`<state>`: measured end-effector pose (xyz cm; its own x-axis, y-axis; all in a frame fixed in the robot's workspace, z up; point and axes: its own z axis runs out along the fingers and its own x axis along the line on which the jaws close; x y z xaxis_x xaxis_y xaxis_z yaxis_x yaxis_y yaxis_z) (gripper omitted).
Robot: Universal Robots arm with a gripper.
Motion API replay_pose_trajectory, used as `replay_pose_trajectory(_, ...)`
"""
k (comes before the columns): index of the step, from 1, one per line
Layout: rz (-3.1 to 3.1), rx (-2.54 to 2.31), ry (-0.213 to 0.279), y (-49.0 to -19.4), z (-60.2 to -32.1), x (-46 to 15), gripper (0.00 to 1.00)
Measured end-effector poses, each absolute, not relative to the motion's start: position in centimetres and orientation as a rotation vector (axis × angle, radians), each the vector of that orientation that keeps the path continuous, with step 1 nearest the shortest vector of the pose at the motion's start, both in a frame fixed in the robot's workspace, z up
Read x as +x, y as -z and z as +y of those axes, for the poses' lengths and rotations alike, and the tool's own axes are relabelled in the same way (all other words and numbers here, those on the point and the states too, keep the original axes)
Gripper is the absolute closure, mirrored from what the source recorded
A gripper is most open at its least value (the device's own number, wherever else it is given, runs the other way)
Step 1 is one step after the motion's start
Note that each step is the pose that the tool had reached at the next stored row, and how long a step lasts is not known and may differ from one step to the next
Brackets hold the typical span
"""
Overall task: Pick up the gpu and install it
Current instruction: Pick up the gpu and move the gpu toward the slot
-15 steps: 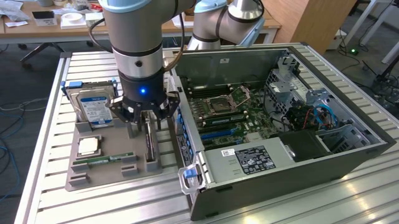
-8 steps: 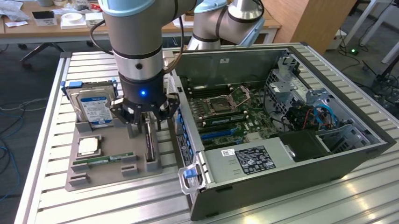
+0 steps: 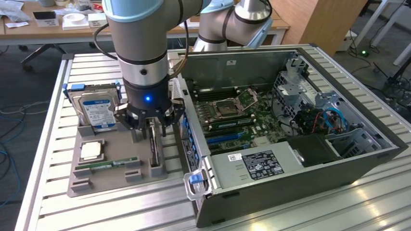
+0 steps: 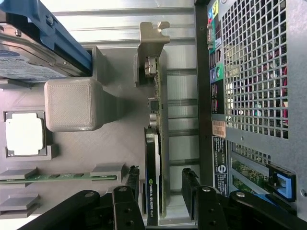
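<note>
Slatted metal table (image 3: 96,65) carrying a grey parts holder (image 3: 109,183) and an open computer case (image 3: 237,60). The gripper (image 3: 153,130) hangs low over the holder, its two fingers (image 4: 132,187) apart and straddling the gpu (image 4: 153,158). The gpu stands on edge in its slot directly between them, with a narrow gap on each side. Its metal bracket (image 4: 152,52) lies at the end far from the fingers. A hard drive (image 3: 96,113) stands just beside the gripper, opposite the case.
</note>
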<state>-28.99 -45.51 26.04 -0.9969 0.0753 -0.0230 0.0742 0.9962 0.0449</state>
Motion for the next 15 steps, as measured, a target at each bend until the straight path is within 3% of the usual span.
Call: replay_pose_trajectory(15, 3.114, 0.117, -0.069, -25.05, -45.04, -29.39, 0.51)
